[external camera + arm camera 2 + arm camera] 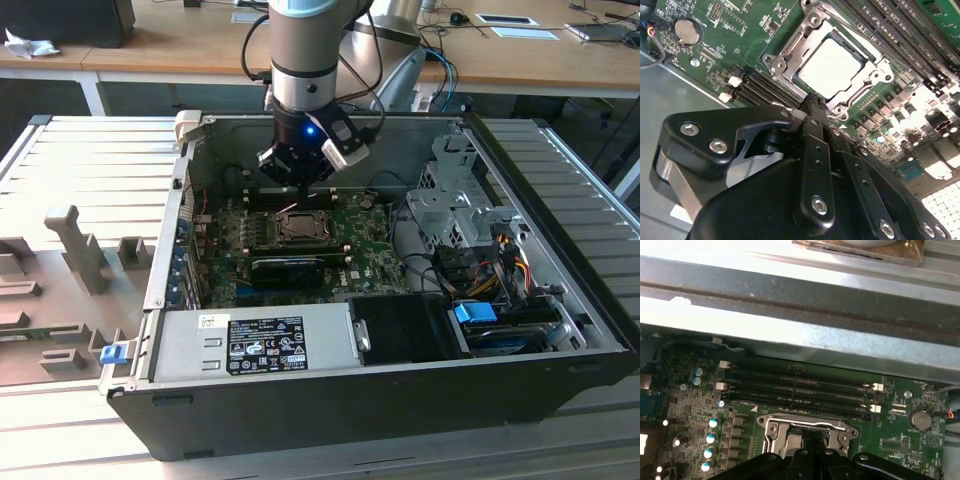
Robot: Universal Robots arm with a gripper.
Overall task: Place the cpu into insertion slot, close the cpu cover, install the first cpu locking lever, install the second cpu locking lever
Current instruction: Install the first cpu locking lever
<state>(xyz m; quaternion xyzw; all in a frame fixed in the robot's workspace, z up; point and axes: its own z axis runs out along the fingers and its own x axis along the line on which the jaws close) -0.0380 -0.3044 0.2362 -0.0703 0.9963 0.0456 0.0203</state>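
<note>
Above cpu cover point(832, 65): gripper point(812, 107) fingertips together.

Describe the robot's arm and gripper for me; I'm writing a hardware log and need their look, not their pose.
In the exterior view the arm is a thick silver-grey cylinder with a pale blue ring at the top and black cables looping beside it. Below it sits a black wrist section with a glowing blue light and a white-and-black block on one side. In the second wrist view the gripper is matte black, built of rounded linkage plates fastened with silver screws.

One cpu point(832, 67), one cpu cover point(790, 52), two banks of black memory slots point(797, 390), one coin battery point(686, 31), one claw point(812, 107).
</note>
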